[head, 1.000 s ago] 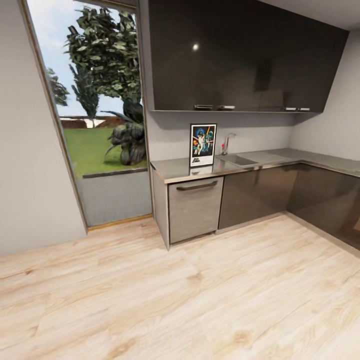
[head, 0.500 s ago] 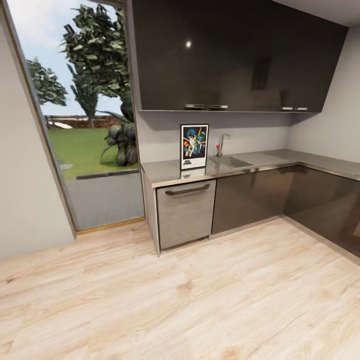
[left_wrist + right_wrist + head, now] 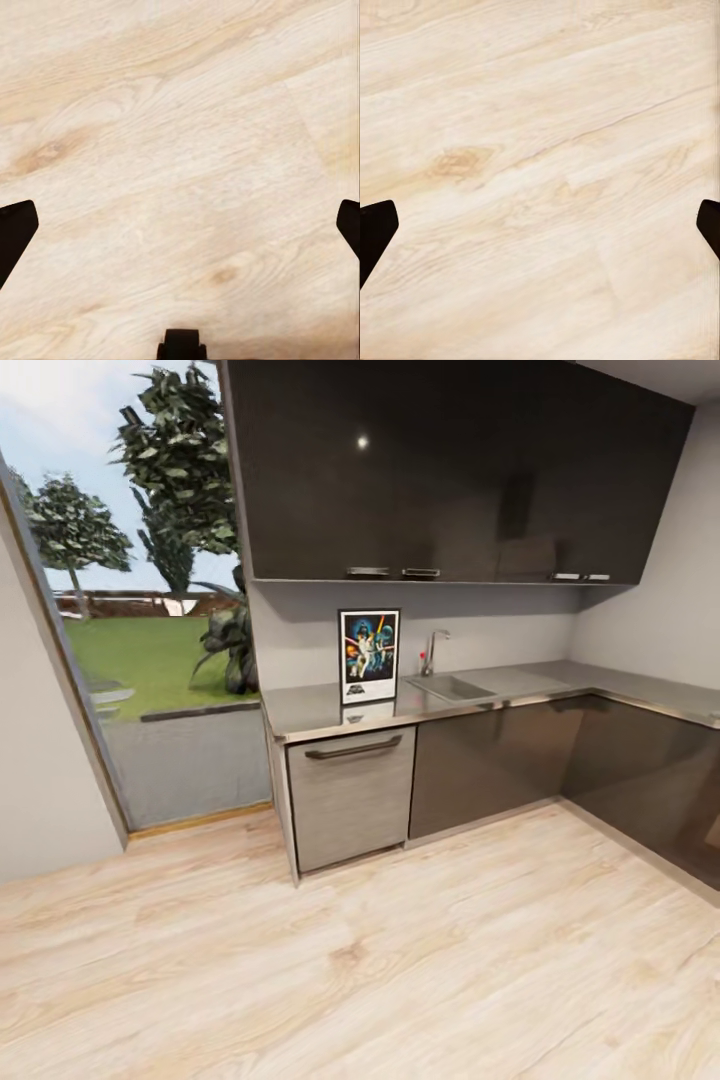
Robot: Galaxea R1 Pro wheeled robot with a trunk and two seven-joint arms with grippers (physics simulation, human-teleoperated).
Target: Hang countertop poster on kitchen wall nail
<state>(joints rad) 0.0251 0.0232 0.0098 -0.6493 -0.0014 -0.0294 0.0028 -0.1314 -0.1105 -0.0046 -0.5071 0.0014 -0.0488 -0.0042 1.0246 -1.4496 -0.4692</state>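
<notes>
Our kitchen view has swung since a second ago, window wider at its edge. The poster (image 3: 369, 656) stands on the kitchen countertop (image 3: 310, 712) just beside the sink (image 3: 450, 687), unreached. Both grippers' jaws are spread over floor (image 3: 180, 150); we're approaching.

Poster: we see the poster (image 3: 369, 656) standing upright on the counter (image 3: 310, 712), clear of the wall behind it.
Sink: we find the sink (image 3: 450, 687) set into the counter just right of the poster, with the tap (image 3: 434, 651) behind it.
Cabinets: we see the upper cabinets (image 3: 450, 470) hanging above the counter.
Window: we place the window (image 3: 130, 590) left of the counter.
Floor: we see the floor (image 3: 380, 960) spread before the counter.
Pincers: we see the left pincer (image 3: 180, 232) and right pincer (image 3: 540, 232) above the floor, fingers well apart.
</notes>
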